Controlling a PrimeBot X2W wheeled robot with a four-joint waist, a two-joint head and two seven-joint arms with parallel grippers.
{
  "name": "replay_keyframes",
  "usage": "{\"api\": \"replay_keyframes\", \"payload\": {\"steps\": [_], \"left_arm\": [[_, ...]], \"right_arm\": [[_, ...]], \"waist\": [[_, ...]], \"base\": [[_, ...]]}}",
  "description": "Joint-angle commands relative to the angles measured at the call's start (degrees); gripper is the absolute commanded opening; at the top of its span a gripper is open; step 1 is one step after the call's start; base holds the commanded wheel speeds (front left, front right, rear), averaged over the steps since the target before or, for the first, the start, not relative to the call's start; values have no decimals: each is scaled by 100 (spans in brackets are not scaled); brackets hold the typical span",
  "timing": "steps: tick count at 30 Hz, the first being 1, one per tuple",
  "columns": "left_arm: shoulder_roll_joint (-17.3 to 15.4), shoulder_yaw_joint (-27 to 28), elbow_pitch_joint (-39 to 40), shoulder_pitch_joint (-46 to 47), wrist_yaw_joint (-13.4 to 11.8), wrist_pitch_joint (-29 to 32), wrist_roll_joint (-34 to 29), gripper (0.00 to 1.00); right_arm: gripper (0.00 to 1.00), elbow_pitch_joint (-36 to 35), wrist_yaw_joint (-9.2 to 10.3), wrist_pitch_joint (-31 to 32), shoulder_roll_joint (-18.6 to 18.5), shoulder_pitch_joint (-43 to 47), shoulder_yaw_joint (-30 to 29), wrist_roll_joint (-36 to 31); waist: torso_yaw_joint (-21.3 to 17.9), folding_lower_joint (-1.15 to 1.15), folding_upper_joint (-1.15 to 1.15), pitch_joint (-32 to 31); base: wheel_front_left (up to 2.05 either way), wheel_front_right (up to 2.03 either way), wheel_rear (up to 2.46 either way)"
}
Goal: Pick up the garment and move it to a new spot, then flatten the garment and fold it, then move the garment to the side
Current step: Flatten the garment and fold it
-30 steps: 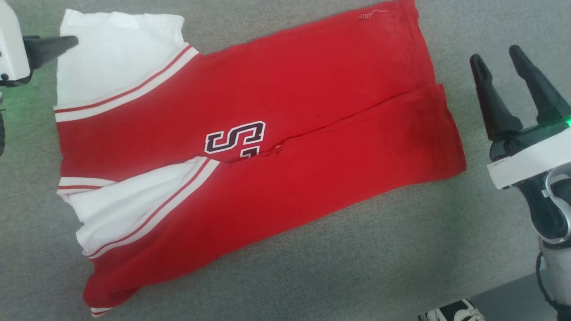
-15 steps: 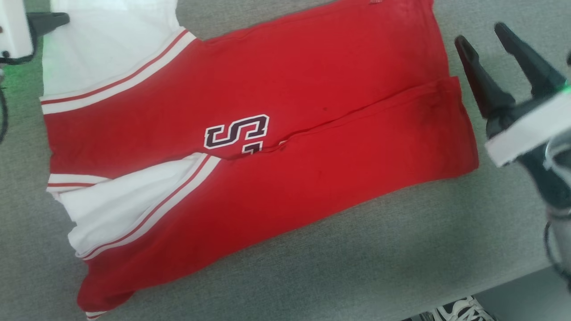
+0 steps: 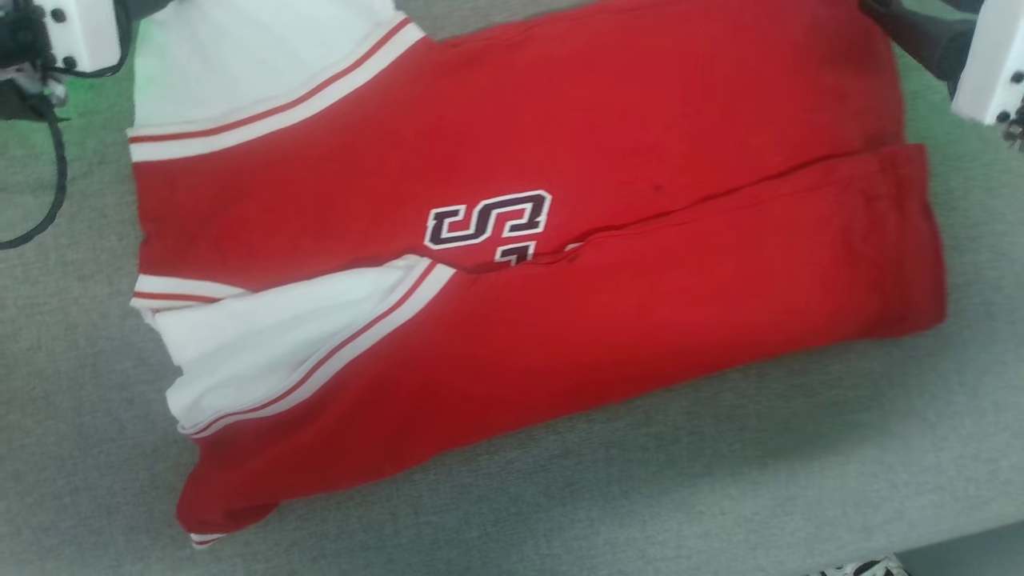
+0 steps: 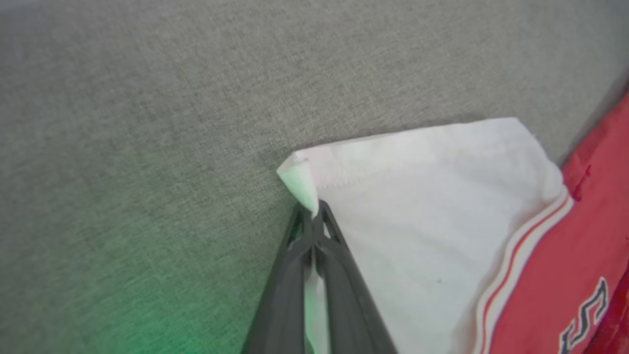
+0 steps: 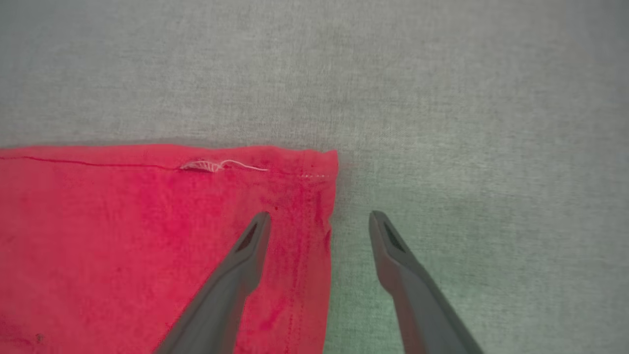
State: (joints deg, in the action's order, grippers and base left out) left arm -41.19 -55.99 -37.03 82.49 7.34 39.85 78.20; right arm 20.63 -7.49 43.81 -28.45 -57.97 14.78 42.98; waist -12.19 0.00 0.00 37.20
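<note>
Inside left gripper (image 4: 313,214): garment (image 4: 432,221) corner.

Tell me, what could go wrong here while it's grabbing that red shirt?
1. The left end effector pinches only the tip of a white corner of the garment; a pull might slip it free.
2. The right end effector is open, one finger over red cloth, the other over the grey surface; closing there may catch little fabric.
3. Lifting with only one side gripped could undo the fold.
</note>
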Motion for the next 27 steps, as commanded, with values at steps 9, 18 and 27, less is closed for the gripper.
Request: {"api": "replay_keyframes", "payload": {"steps": [9,18,27], "left_arm": [[197,-221,287,-231,12,-182,118,0],[355,-56,889,-541,13,-1037,499,0],[-321,-68,2703,-1670,13,-1906,861,0]], "right_arm": [[28,697,0,368,57,-387,472,193],[0,434,1,-473,-524,84,562,437],[0,-533,1,-456,-1391,1383,530,1003]], "waist": [[299,0,0,90],[779,0,0,-696],[1124,0,0,-1675]], "base": [[0,0,0],[0,0,0],[0,0,0]]}}
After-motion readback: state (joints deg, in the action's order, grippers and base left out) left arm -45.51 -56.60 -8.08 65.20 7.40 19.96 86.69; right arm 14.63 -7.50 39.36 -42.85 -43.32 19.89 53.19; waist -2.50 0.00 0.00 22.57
